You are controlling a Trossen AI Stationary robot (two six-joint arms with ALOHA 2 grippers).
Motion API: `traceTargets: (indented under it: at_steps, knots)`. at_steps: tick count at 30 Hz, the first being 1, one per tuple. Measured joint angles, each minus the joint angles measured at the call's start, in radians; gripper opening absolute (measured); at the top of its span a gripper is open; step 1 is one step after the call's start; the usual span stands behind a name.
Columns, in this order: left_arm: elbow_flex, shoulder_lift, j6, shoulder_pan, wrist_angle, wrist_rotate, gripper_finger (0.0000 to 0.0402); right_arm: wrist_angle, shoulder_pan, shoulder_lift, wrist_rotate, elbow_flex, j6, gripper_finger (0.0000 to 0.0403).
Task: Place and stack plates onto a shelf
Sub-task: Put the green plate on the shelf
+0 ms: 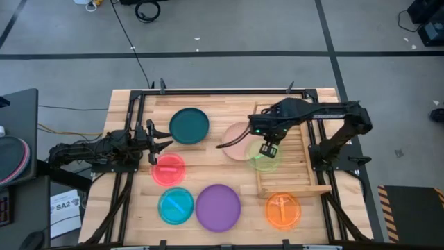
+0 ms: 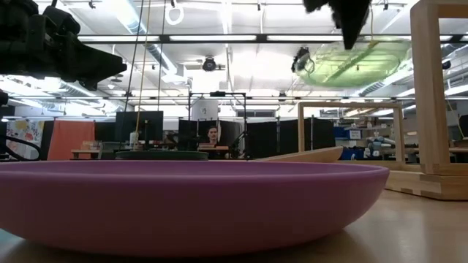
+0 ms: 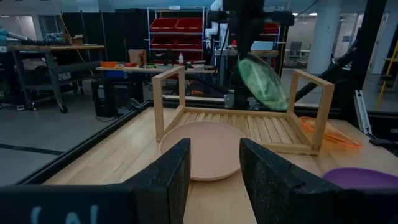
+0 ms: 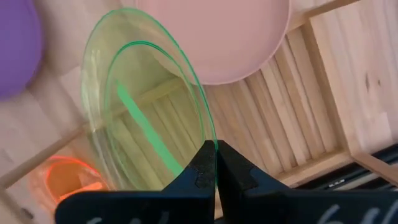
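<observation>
Right pincer (image 1: 264,148), at centre-right of the high view, is clamped on the rim of the green plate (image 1: 264,157) and holds it tilted in the air above the shelf (image 1: 295,182); its wrist view shows the fingers pinched tight on the plate's edge, with slats underneath. Left pincer (image 1: 161,144) waits at centre-left of that view just above the red-pink plate (image 1: 168,169), its fingers apart and empty, as the gap in its own wrist view shows. The step in hand looks like placing the green plate on the shelf, while the pale pink plate (image 1: 238,141) lies mostly on the bench just left of the shelf. The next move probably calls for levelling the plate and lowering it onto the slats before letting go. Teal plate (image 1: 189,126), cyan plate (image 1: 175,205), purple plate (image 1: 218,207) and orange plate (image 1: 283,210) still lie on the bench (image 1: 132,104). Only seven plates show. In the low view the purple plate fills the foreground and hides most of the bench, and in the high view the right arm partly covers the pink plate from above.
</observation>
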Motion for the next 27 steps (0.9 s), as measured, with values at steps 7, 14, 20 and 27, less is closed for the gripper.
traceTargets:
  at_steps: [7,14,20,27]
  knots:
    - [0.000,0.000,0.000,0.000,0.000,0.000,0.0144,-0.002,0.068,-0.207,0.023,-0.193,0.173,0.0007]
    - [0.000,0.000,0.000,0.000,0.000,0.000,0.0144,0.037,0.129,-0.421,-0.019,-0.467,0.366,0.0008]
    - [0.000,0.000,0.000,0.000,0.000,0.000,0.0144,0.170,0.138,-0.539,-0.040,-0.664,0.402,0.0009]
    - [0.000,0.000,0.000,0.000,0.000,0.000,0.0144,0.284,0.137,-0.582,-0.117,-0.837,0.365,0.0009]
